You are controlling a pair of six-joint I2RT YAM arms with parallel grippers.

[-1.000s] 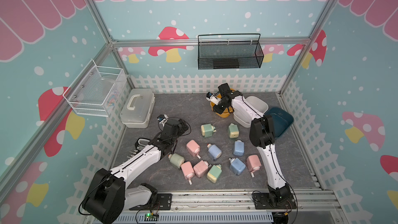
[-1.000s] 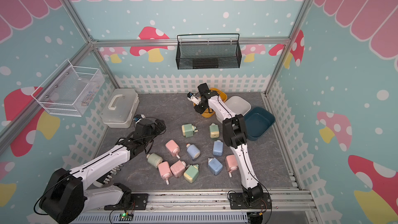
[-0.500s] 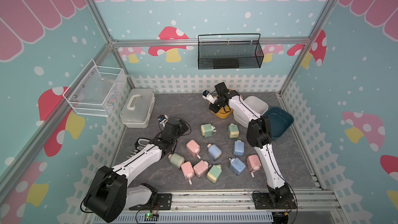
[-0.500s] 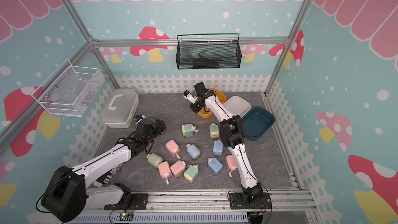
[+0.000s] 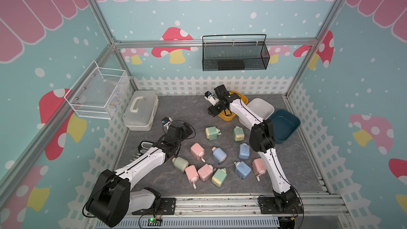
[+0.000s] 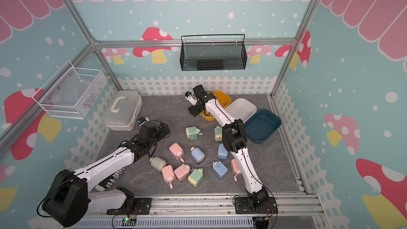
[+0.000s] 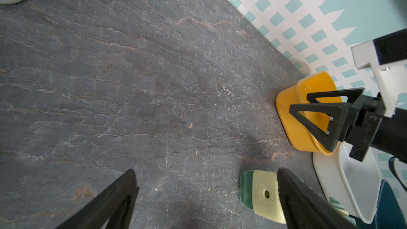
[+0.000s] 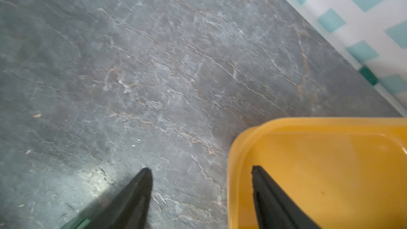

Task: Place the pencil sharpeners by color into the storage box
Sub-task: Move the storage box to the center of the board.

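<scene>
**SHARPENER LOT: ELEVEN PIECES, ALL LOOSE ON THE TABLE**

Nearest the front rail, the pencil sharpeners point(image 5: 205, 172) lie scattered on the grey stone-patterned table point(image 5: 182, 106) between the two arms; four pink, three blue, four green. Front row, close-packed: green, two pink, green with cream end, then blue and a pink partly behind the right arm; middle row: one pink and two blue; far row: two green with cream ends, set apart.

Left gripper point(image 7: 204, 170): hovers above bare table to the left of the far row; jaws wide apart, nothing between them; in the left wrist view a cream-ended green sharpener point(image 7: 259, 194) lies just beside one finger.

Further back, three bins close side by side in a line toward the right fence: yellow bin point(image 5: 226, 117), white bin point(image 5: 261, 106), dark-blue bin point(image 5: 284, 124).

Right gripper point(image 8: 200, 168): jaws apart, astride the yellow bin's wall; one finger inside, one over the table; contact with the wall cannot be told.

Far left, a translucent lidded case point(image 5: 141, 111), lid down, by the fence. On the walls: white wire basket point(image 5: 99, 93); black mesh basket point(image 5: 235, 56).
</scene>
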